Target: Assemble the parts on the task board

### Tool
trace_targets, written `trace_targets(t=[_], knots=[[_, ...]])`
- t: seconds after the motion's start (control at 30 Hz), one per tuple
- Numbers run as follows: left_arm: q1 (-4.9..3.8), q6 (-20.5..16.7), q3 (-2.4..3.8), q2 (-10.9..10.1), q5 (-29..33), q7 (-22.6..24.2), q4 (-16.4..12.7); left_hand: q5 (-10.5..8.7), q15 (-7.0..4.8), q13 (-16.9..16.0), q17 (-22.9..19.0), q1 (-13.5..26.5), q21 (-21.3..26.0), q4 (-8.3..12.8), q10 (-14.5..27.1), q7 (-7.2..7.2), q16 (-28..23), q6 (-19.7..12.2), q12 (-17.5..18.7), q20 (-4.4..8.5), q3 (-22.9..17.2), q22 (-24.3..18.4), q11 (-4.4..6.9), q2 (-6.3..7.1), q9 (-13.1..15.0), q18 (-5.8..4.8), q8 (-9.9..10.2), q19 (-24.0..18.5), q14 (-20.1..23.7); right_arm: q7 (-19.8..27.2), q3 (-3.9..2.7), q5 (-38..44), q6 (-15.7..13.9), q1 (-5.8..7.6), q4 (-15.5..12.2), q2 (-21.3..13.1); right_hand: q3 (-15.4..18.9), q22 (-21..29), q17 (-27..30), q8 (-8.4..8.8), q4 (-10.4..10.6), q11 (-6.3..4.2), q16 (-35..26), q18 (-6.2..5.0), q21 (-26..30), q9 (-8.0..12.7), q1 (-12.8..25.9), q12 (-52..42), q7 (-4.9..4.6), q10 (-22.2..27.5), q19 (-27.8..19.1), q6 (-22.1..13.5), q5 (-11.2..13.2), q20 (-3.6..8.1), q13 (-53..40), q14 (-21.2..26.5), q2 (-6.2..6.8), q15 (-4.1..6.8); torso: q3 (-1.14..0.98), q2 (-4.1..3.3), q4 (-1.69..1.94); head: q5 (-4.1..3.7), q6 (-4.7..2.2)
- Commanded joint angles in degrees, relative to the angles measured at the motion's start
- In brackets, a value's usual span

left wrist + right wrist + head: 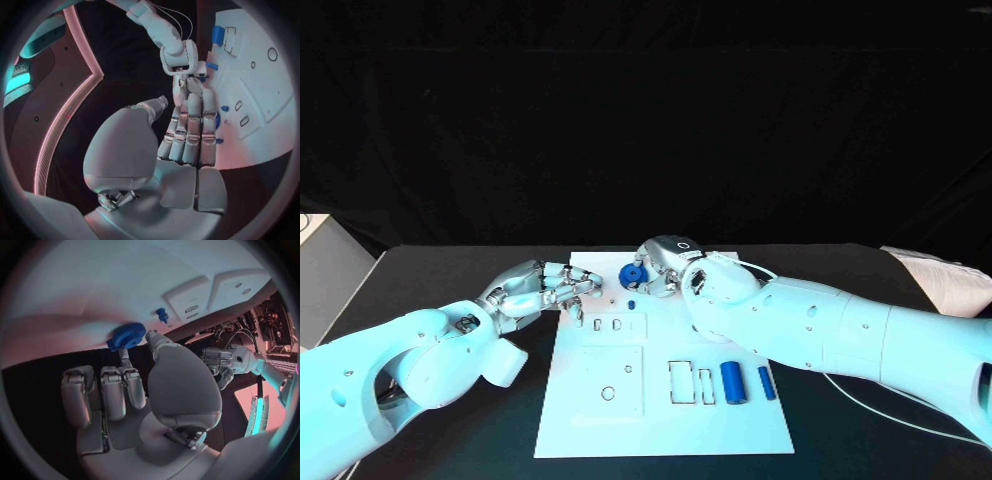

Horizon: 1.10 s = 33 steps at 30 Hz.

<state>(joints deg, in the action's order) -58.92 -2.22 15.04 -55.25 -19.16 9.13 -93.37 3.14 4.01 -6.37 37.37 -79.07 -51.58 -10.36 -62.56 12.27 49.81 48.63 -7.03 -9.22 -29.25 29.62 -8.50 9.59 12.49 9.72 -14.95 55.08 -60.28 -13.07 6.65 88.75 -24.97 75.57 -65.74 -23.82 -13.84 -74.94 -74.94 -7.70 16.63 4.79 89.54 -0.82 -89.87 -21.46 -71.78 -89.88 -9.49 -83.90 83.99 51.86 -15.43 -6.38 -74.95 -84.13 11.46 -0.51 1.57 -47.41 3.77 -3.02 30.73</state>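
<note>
My right hand, silver and many-fingered, sits just below the centre of the head view, at the far edge of the flat white task board. It pinches a small blue toothed gear between thumb and one fingertip, with the other fingers curled back; the right wrist view shows the same gear held over the board's edge. Near it in that view, a tiny blue peg stands upright on the white board.

My left hand lies left of centre in the head view, at the board's left far corner. Its fingers are held straight and close together, with the thumb set apart, and it holds nothing. The fingertips reach over the board's edge; they do not touch it.

Lower right on the board lie two blue cylinders, a thick one and a thinner one, side by side next to rectangular recesses. The black table surrounds the board.
</note>
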Motion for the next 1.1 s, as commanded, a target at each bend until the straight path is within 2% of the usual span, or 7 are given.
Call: trace_targets(t=[0.03, 0.37, 0.5, 0.7, 0.87, 0.9, 1.1], knots=[[-0.01, 0.9, 0.04, 0.1, -0.1, 0.3, -0.2, -0.04, -0.03, -0.1, -0.1, -0.3, -0.3, 0.1, 0.4, 0.16, -0.3, -0.4, -0.3, 0.01, -0.2, 0.1, 0.18, 0.06, 0.0, 0.78, 0.1, -0.4, 0.4, 0.4, 0.41, -1.0, 4.9, -0.38, 0.1, -0.2, 0.4, -15.1, -14.3, -0.39, 0.0, 0.17, 0.3, 0.82, -0.1, 0.0, 0.2, -0.1, -0.09, -6.1, 6.0, 0.5, -0.2, -0.30, -15.1, -5.7, -0.53, -0.23, -0.01, -0.03, 0.01, -0.03, -0.04], [-0.01, 1.0, 0.04, 0.1, -0.2, 0.3, -0.1, -0.04, 0.01, -0.1, -0.2, -0.3, -0.5, 0.2, 0.5, 0.19, -0.3, -0.4, -0.3, -0.05, -0.3, 0.1, 0.14, -0.02, 0.1, 0.80, 0.0, -0.6, 0.5, 0.1, 0.59, -0.5, 4.2, -0.38, -0.9, -1.6, 0.5, -15.1, -14.3, -0.40, 0.1, 0.13, 0.3, 0.82, -0.1, -0.1, 0.5, -0.1, -0.05, -6.1, 6.0, 0.6, -0.4, -0.26, -15.1, -5.7, -0.80, -0.19, -0.03, -0.02, -0.01, -0.06, 0.10], [-0.01, 1.0, 0.04, 0.0, -0.2, 0.3, -0.1, -0.04, 0.01, -0.1, -0.2, -0.3, -0.5, 0.2, 0.5, 0.19, -0.3, -0.4, -0.3, -0.05, -0.3, 0.1, 0.14, -0.02, 0.1, 0.80, 0.0, -0.6, 0.5, -0.3, 0.61, 0.0, 2.3, -0.40, -2.1, -2.9, 0.4, -15.1, -14.2, -0.42, 0.0, 0.11, 0.3, 0.82, -0.1, -0.1, 0.5, -0.1, -0.03, -6.1, 6.0, 0.6, -0.5, -0.25, -15.1, -5.7, -0.92, -0.17, -0.03, -0.03, 0.10, -0.04, 0.15], [0.00, 1.0, 0.04, 0.0, -0.2, 0.4, 0.0, -0.04, 0.01, -0.1, -0.2, -0.3, -0.5, 0.2, 0.5, 0.19, -0.3, -0.4, -0.3, -0.05, -0.3, 0.1, 0.14, -0.02, 0.1, 0.80, 0.0, -0.6, 0.5, -0.4, 0.59, 1.0, -1.1, -0.41, -4.8, -5.4, 0.3, -15.1, -14.2, -0.49, -0.1, 0.07, 0.3, 0.82, -0.1, -0.1, 0.4, -0.1, 0.01, -6.1, 6.0, 0.8, -0.8, -0.21, -15.1, -5.7, -1.18, -0.13, 0.00, 0.03, 0.06, 0.04, 0.10], [0.00, 1.0, 0.04, -0.1, -0.2, 0.4, 0.1, -0.04, 0.01, -0.1, -0.2, -0.3, -0.5, 0.2, 0.5, 0.19, -0.3, -0.4, -0.3, -0.05, -0.3, 0.1, 0.14, -0.02, 0.1, 0.80, 0.0, -0.6, 0.5, 1.6, 0.34, -0.7, -5.5, -0.29, -8.8, -9.4, -0.2, -15.1, -14.2, -0.61, -0.5, -0.08, 0.3, 0.82, -0.1, -0.2, -0.9, -0.1, 0.15, -6.1, 6.0, 1.2, -1.1, -0.07, -15.1, -5.7, -1.13, 0.03, -0.07, 0.12, -0.23, 0.27, 0.06], [0.00, 1.0, 0.04, -0.2, -0.2, 0.5, 0.1, -0.04, 0.01, -0.1, -0.2, -0.3, -0.5, 0.2, 0.5, 0.19, -0.3, -0.4, -0.3, -0.05, -0.3, 0.1, 0.14, -0.02, 0.1, 0.80, 0.0, -0.6, 0.5, 2.6, 0.24, -1.9, -6.3, -0.21, -9.6, -10.4, -0.4, -15.1, -14.1, -0.60, -0.7, -0.10, 0.2, 0.82, -0.1, -0.2, -1.5, -0.1, 0.17, -6.1, 6.0, 1.2, -1.1, -0.02, -15.1, -5.6, -1.05, 0.07, -0.15, 0.15, -0.28, 0.27, -0.01], [0.01, 0.9, 0.04, -0.2, -0.1, 0.6, 0.7, -0.04, 0.01, -0.1, -0.2, -0.3, -0.5, 0.2, 0.5, 0.19, -0.3, -0.4, -0.3, -0.05, -0.3, 0.1, 0.14, -0.02, 0.1, 0.80, 0.0, -0.6, 0.5, 10.5, -0.19, -12.8, -7.8, 0.86, -13.2, -15.9, -2.0, -15.1, -13.2, -0.28, -1.9, 0.03, 0.0, 0.82, -0.1, -0.1, -5.2, 0.1, -0.01, -5.8, 6.0, 1.1, 0.0, 0.02, -14.8, -5.4, -0.73, 0.04, -0.46, 0.59, -0.90, 0.46, -0.15]])
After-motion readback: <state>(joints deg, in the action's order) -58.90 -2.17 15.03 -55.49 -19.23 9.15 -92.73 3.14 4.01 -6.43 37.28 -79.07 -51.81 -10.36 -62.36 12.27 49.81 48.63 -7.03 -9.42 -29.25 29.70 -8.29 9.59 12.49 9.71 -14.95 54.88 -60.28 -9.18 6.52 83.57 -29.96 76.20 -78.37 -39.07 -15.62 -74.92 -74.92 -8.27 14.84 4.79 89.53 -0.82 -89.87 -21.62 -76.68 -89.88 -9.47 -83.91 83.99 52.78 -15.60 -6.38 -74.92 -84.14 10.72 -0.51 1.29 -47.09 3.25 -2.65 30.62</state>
